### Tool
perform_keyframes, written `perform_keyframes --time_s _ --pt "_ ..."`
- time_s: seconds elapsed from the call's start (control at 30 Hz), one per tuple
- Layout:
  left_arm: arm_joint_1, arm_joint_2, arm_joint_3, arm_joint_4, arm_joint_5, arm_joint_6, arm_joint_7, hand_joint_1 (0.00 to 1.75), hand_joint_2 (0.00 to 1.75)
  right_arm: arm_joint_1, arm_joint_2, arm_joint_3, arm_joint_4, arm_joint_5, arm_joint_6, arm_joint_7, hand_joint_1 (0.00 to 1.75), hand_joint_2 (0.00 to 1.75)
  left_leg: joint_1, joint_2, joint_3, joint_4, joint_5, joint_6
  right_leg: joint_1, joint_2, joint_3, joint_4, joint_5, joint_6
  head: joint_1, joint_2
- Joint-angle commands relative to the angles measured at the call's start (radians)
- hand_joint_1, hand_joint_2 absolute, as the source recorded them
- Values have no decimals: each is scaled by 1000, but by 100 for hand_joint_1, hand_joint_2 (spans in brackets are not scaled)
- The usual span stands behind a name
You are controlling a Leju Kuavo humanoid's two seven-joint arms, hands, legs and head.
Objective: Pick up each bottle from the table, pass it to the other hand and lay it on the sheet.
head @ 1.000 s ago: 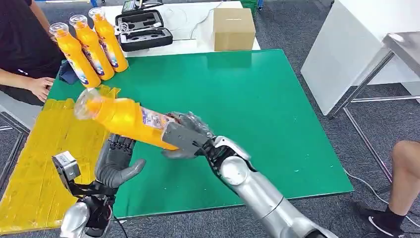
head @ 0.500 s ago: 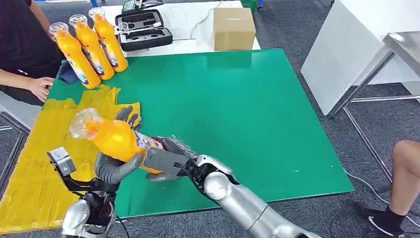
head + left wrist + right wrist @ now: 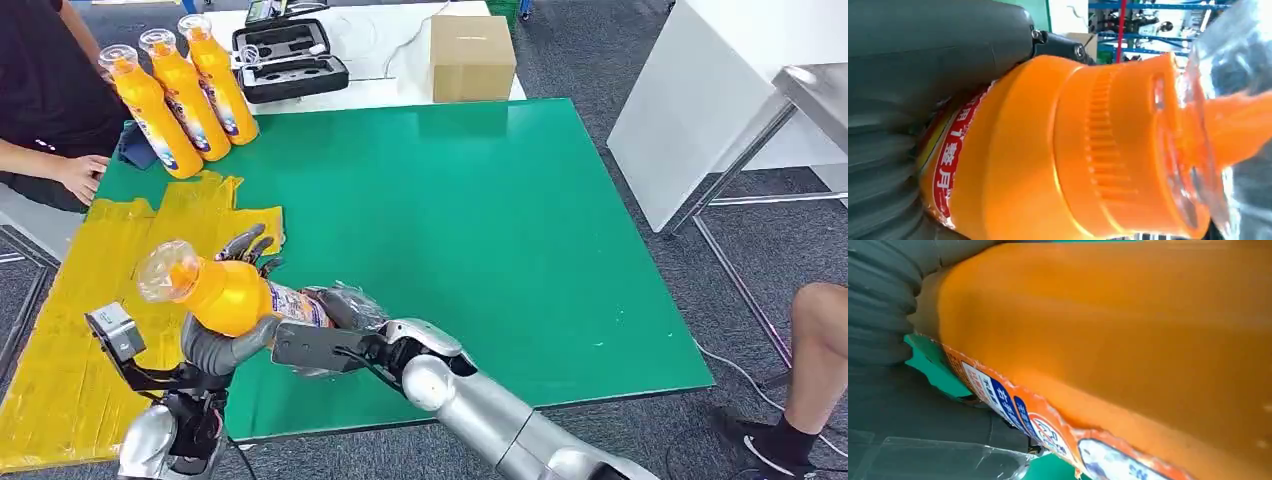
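Orange bottle (image 3: 232, 296) is up off the table, lying nearly flat, clear cap end pointing left, over the near-left part of the green mat (image 3: 450, 230) right by the edge of the yellow sheet (image 3: 110, 300). Both robot hands on it: right hand (image 3: 325, 335) grips the base end w/ fingers wrapped around the label; left hand (image 3: 225, 320) cups the shoulder/neck part from below, thumb curled round the front, fingers poking up behind. Left wrist view: bottle (image 3: 1088, 150) sits tight against the palm. Three more orange bottles (image 3: 180, 95) stand in a row at the far-left corner, beside a person's hand (image 3: 80, 175). Black case (image 3: 290, 60) and cardboard box (image 3: 472, 58) on the far table.
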Motion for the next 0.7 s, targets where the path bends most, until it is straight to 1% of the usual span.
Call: perform_keyframes --time_s 0.03,0.07,0.13,0.17,0.2,0.23,0.3,0.33,0.37,0.4,0.43,0.47,0.53,0.57,0.6,0.63,0.67,0.7 --pt "-63 4 -18 51 -19 -7 -4 175 175 -9 -26 114 27 11 16 1 175 175 1 -2 5 0 -2 -1 1 -4 6 -1 -2 -2 0 0" --pt "-63 4 -18 51 -19 -7 -4 175 175 -9 -26 114 27 11 16 1 175 175 1 -2 3 -1 -1 -1 1 -3 4 -1 -1 -1 0 0" --pt "-63 4 -18 51 -19 -7 -4 175 175 -9 -26 114 27 11 16 1 175 175 1 -3 5 0 -1 -1 1 -4 6 0 -2 -2 0 0" --pt "-63 4 -18 51 -19 -7 -4 175 175 -9 -26 114 27 11 16 1 175 175 0 -2 2 -1 0 -1 1 -3 3 0 -1 -1 0 0" --pt "-63 4 -18 51 -19 -7 -4 175 175 -9 -26 114 27 11 16 1 175 175 0 -2 4 -1 -1 -1 1 -4 5 0 -2 -2 0 0" --pt "-63 4 -18 51 -19 -7 -4 175 175 -9 -26 114 27 11 16 1 175 175 1 -2 2 0 0 -1 1 -3 3 -1 -1 -1 0 0" --pt "-63 4 -18 51 -19 -7 -4 175 175 -9 -26 114 27 11 16 1 175 175 1 -3 5 0 -1 -1 1 -5 6 0 -2 -2 0 0" --pt "-60 1 -14 52 -22 -11 -6 175 175 14 -18 93 23 13 8 4 175 175 0 -2 3 0 -1 -1 1 -3 3 0 -1 -1 0 0" --pt "-60 0 -10 54 -25 -15 -7 175 175 22 -18 91 19 22 2 6 175 175 1 -3 5 0 -2 -1 1 -5 6 0 -2 -2 0 0" --pt "-58 0 -8 56 -27 -21 -9 175 175 31 -19 89 14 29 -2 7 175 175 0 -2 4 -1 -1 -1 1 -4 4 -1 -2 -1 0 0" --pt "-58 0 -7 58 -28 -24 -11 175 175 35 -19 84 13 34 -5 8 175 175 0 -3 5 -1 -1 -1 1 -5 6 -1 -2 -2 0 0" --pt "-58 0 -4 58 -29 -28 -12 175 175 37 -21 78 11 41 -11 9 175 175 1 -2 3 -1 0 -1 1 -4 3 -1 -1 -1 0 0" --pt "-57 1 -1 56 -41 -27 -17 175 175 39 -25 56 11 50 -31 11 173 175 1 -3 6 -1 -2 -1 1 -5 7 -1 -3 -2 0 0" --pt "-55 -1 4 51 -53 -21 -18 175 175 47 -29 36 0 77 -70 8 2 175 0 -3 3 -1 -1 -1 1 -4 4 -1 -2 -1 0 0" --pt "-50 0 11 44 -65 -13 -16 175 175 53 -34 4 -10 97 -92 21 0 175 0 -3 5 -1 -1 -1 1 -5 6 -1 -2 -2 0 0" --pt "-45 1 15 34 -81 -1 -18 175 175 58 -43 -23 -23 111 -116 28 0 0 1 -3 3 -1 0 -1 1 -5 4 -1 -1 -1 0 0" --pt "-38 4 22 21 -107 16 -21 175 175 65 -61 -65 -47 111 -127 33 0 0 1 -4 5 0 -1 -1 1 -6 6 -1 -2 -2 0 0" --pt "-32 8 30 11 -127 30 -22 175 175 69 -79 -97 -69 116 -137 39 0 0 0 -4 2 -1 0 -1 1 -5 3 -1 -1 -1 0 0"
